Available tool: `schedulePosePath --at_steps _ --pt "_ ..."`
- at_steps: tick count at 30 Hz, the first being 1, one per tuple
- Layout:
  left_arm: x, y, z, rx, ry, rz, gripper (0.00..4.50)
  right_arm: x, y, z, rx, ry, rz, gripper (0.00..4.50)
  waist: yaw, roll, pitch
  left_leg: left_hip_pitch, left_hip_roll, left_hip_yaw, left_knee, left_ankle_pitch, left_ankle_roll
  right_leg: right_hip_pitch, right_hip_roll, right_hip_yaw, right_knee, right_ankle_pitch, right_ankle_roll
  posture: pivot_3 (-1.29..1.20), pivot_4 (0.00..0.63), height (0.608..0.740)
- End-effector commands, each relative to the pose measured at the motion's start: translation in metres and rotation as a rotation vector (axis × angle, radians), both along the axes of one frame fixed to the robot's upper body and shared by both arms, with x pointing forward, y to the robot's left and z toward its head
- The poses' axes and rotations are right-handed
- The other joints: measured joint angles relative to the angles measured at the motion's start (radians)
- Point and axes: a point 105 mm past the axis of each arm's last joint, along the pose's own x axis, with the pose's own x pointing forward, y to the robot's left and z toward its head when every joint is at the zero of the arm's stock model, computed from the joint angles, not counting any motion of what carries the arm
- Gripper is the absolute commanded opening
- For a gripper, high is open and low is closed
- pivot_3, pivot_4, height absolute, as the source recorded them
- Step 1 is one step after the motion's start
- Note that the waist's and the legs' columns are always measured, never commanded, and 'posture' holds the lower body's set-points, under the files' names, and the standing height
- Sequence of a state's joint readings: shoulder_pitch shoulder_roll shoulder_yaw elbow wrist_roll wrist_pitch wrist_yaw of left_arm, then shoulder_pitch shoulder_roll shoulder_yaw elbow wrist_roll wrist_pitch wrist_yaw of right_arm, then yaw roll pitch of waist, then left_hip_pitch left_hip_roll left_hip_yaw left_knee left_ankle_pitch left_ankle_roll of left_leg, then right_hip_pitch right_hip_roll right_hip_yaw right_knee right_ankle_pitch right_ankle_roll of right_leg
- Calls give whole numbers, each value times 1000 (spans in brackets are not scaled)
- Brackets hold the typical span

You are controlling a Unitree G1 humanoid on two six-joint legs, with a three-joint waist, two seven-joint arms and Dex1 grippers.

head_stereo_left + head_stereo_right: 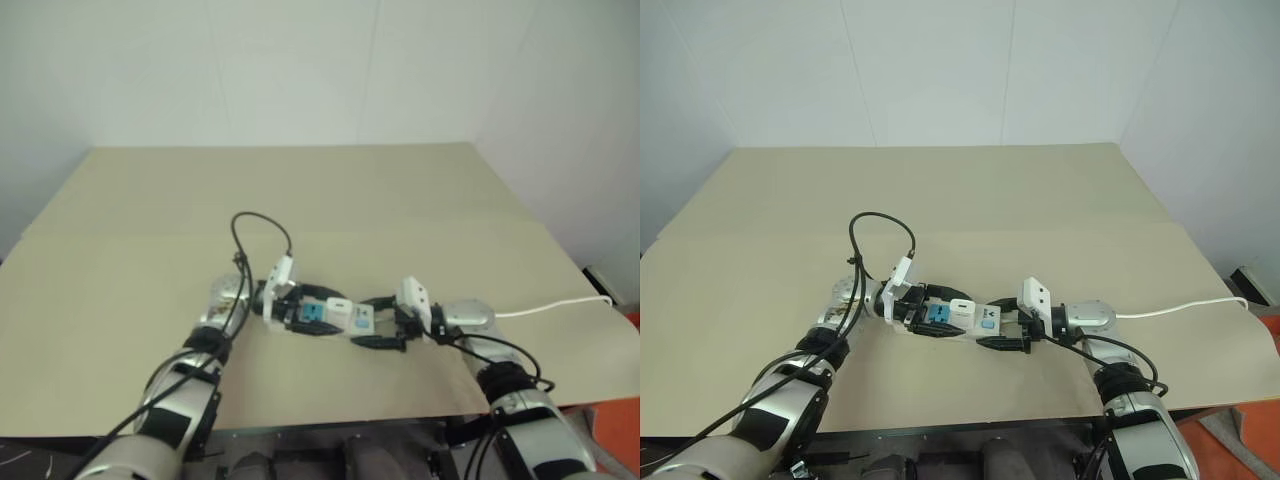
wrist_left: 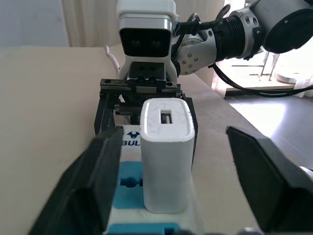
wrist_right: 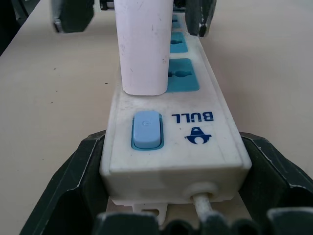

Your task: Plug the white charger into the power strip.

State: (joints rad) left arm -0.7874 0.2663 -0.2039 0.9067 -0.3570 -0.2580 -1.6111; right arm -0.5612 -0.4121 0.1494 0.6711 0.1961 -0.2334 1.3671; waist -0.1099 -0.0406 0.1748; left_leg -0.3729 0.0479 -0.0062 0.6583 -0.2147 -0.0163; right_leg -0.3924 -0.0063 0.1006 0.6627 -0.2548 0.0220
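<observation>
I have the power strip [image 1: 958, 320] lying low in the centre of the head views, on the tan table [image 1: 960, 200], running left to right near the front edge. The white charger [image 2: 167, 154] stands upright on it, seated in the blue socket nearest the switch end; in the right wrist view its base meets the strip just beyond the blue switch [image 3: 145, 129] and the blue logo.

My left gripper [image 2: 171, 186] comes in from the left of the frame, level along the strip. Its 2 black fingers [image 2: 90, 188] stand wide apart on either side of the charger, with clear gaps on both sides, so it has hold of nothing.

My right gripper [image 3: 166, 191] comes in from the right of the frame at the switch end. Its 2 fingers [image 3: 73, 181] flank the strip's end and lie close against both long sides. From these views I read it as clamped on the strip, jaws set wide to span the strip's width.

The thin white cord [image 1: 1180, 308] leaves that end, passes behind the right gripper and trails to the right edge of the frame. A black cable [image 1: 880, 235] loops up above the left wrist, in the centre left of the frame.
</observation>
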Motion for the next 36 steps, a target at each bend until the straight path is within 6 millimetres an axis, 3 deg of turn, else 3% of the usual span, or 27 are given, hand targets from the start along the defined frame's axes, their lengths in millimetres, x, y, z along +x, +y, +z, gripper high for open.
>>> schedulePosePath --at_steps 1,5,10,13,16,20,24,28,32,36 --pt "-3 4 0 6 -11 -9 4475 -8 -1 -23 -69 73 7 3419 0 0 0 0 0 0 0 0 0 0 0 0 0 0 0 0 150 740" --pt "2 13 16 -6 -52 10 4475 -7 -2 -24 -71 72 4 3419 -1 0 0 0 0 0 0 0 0 -1 0 0 0 0 0 0 150 740" --pt "15 38 52 -76 -112 107 4475 -5 -2 -20 -30 172 -5 3419 -3 -1 1 -6 0 0 0 0 0 -6 0 0 0 0 0 0 150 740" --pt "22 60 72 -130 -146 193 4500 -7 -2 -15 -26 127 24 4381 0 -1 1 -12 0 -1 0 0 0 -12 0 0 1 1 0 0 150 740" --pt "25 87 82 -140 -160 297 4500 -9 -6 -11 -35 64 41 4443 0 -1 1 -13 0 -1 0 0 0 -13 0 -1 1 1 0 0 150 740" --pt "17 122 86 -108 -202 410 4500 -8 -28 3 -57 -34 11 4443 8 1 3 -15 0 -1 0 0 0 -14 -1 -1 -1 1 1 0 150 740" --pt "-2 156 81 -17 -221 487 4500 -13 -59 30 -87 -148 -25 4443 35 2 7 -20 -1 0 0 0 0 -18 -4 -2 -2 0 1 0 150 740" --pt "-24 189 79 51 -199 585 4500 -27 -91 58 -124 -207 -53 4443 48 3 9 -33 0 3 1 0 0 -33 -5 -2 0 1 1 0 150 740" --pt "-44 212 79 125 -214 663 4500 -41 -121 78 -179 -250 -121 4443 50 4 10 -33 1 3 1 0 0 -33 -5 -2 0 0 0 0 150 740" --pt "-50 219 76 138 -213 723 4500 -53 -136 84 -209 -224 -156 4443 52 5 10 -31 2 5 1 0 0 -32 -6 -2 0 0 0 0 150 740"
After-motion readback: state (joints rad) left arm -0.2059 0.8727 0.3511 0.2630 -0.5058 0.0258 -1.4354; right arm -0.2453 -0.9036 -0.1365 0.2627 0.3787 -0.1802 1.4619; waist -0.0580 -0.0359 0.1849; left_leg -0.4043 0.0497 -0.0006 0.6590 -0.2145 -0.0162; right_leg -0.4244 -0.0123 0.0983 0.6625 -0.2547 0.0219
